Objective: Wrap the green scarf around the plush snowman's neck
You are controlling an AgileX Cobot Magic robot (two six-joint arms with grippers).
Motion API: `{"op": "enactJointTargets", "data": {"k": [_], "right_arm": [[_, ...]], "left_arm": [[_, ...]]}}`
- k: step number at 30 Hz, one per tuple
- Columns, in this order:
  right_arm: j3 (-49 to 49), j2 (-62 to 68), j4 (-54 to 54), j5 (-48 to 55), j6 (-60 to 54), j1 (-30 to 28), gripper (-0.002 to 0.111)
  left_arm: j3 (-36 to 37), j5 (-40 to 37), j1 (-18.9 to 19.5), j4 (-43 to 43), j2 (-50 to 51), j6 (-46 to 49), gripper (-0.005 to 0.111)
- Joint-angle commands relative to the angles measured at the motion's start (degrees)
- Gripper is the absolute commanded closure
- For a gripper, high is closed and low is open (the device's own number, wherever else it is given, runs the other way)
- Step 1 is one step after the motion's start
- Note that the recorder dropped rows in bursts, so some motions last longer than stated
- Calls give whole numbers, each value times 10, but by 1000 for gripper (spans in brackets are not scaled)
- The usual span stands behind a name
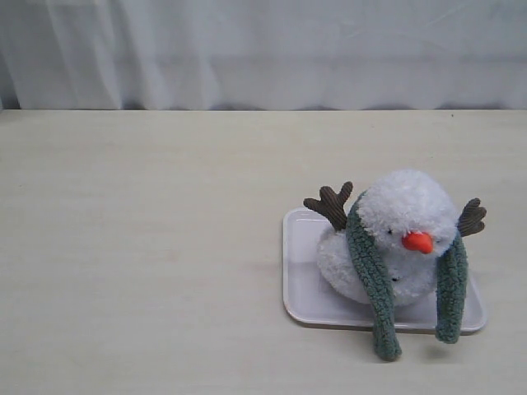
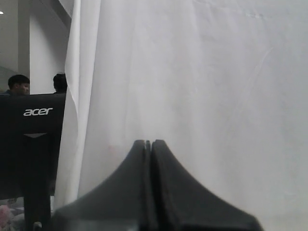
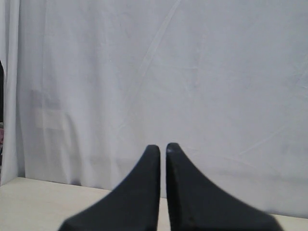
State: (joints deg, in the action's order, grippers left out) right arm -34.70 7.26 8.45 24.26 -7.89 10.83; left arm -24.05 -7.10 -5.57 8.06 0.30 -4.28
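Note:
The plush snowman (image 1: pixel 408 216) sits on a white tray (image 1: pixel 300 280) at the right of the exterior view, white and fluffy with an orange nose and brown twig arms. The green scarf (image 1: pixel 372 276) lies around the back of its neck, and both ends hang down its front over the tray's near edge. Neither arm shows in the exterior view. My left gripper (image 2: pixel 148 142) is shut with nothing in it and faces a white curtain. My right gripper (image 3: pixel 162 147) is also shut and empty, pointing at the curtain above the table's far edge.
The pale wooden table (image 1: pixel 148 263) stretches left of the tray. A white curtain (image 1: pixel 263 49) hangs behind it. In the left wrist view a black monitor (image 2: pixel 31 144) stands beside the curtain, with two people behind it.

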Motion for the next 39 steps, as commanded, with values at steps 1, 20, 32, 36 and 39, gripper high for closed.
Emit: {"op": "enactJointTargets", "data": {"k": [1, 20, 32, 36, 39], "right_arm": [[2, -3, 1, -4, 2, -2, 104], [2, -3, 1, -4, 2, -2, 104], [2, -3, 1, -4, 2, -2, 104], [2, -3, 1, -4, 2, -2, 104], [2, -3, 1, -4, 2, -2, 104]], "left_arm": [[37, 27, 23, -2, -3, -1, 107], [211, 37, 23, -12, -3, 34, 107], [241, 91, 23, -91, -3, 108, 107], [241, 91, 23, -89, -3, 122, 107], [241, 88, 23, -88, -3, 132, 107]]}}
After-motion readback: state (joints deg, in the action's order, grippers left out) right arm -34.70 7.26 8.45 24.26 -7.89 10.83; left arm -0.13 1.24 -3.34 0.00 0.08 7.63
